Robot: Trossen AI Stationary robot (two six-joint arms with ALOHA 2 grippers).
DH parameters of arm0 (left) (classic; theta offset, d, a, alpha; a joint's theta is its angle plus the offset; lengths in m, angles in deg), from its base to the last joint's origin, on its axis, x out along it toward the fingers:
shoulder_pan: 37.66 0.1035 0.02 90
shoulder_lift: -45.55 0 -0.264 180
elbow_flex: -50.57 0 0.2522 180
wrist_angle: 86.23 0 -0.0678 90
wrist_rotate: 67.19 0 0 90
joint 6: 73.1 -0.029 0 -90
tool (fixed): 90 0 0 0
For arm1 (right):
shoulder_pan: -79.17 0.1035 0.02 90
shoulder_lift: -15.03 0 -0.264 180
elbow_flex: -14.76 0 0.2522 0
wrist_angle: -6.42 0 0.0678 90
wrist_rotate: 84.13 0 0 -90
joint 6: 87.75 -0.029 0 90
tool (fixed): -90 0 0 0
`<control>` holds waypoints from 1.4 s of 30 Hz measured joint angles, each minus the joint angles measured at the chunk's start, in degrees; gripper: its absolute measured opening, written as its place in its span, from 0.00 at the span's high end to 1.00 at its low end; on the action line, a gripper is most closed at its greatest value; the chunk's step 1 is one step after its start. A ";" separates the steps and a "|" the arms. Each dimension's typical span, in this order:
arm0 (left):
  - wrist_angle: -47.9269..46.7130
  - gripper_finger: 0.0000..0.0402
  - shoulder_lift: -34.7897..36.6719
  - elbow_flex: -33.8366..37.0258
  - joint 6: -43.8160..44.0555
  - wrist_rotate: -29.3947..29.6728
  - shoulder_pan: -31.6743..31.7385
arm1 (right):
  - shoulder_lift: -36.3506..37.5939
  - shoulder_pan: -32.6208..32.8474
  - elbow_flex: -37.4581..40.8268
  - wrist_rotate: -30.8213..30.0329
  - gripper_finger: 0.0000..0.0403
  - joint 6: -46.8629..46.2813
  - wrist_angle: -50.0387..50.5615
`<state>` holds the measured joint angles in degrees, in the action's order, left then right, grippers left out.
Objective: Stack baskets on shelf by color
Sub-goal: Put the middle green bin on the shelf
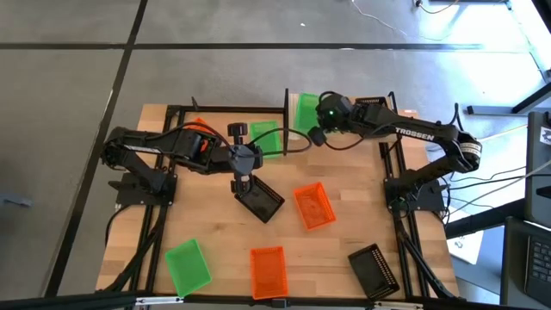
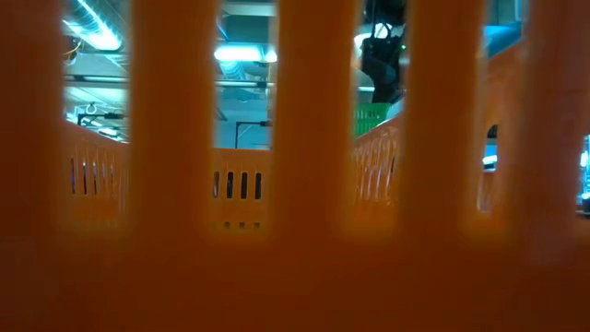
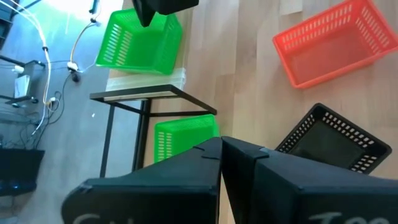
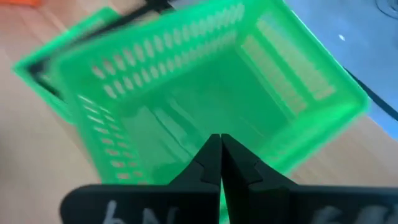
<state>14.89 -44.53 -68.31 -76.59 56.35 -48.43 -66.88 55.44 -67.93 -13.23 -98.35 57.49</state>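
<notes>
Right gripper (image 4: 219,155): fingers pressed together, nothing between them, poised over the open green basket (image 4: 205,93) that sits on the shelf (image 1: 288,110) at the table's far edge. Left gripper (image 3: 221,155): fingers likewise closed and empty, hanging mid-table just beside a black basket (image 1: 261,200).

Wooden table (image 1: 336,250) carries the loose baskets: second green basket (image 1: 265,138) near the shelf, orange basket (image 1: 313,207) right of the black one, third green basket (image 1: 188,265) at the near left, another orange basket (image 1: 268,271) at the near edge, another black basket (image 1: 374,269) near right. A further black basket (image 1: 370,105) lies beside the right arm.
</notes>
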 joint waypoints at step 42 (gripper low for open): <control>0.07 1.00 0.00 0.00 0.29 -1.12 -0.02 | -0.72 1.07 -6.73 0.07 1.00 -5.87 16.35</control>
<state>14.95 -44.53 -68.31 -76.31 55.23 -48.45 -67.60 56.50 -74.66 -13.16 -104.22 73.84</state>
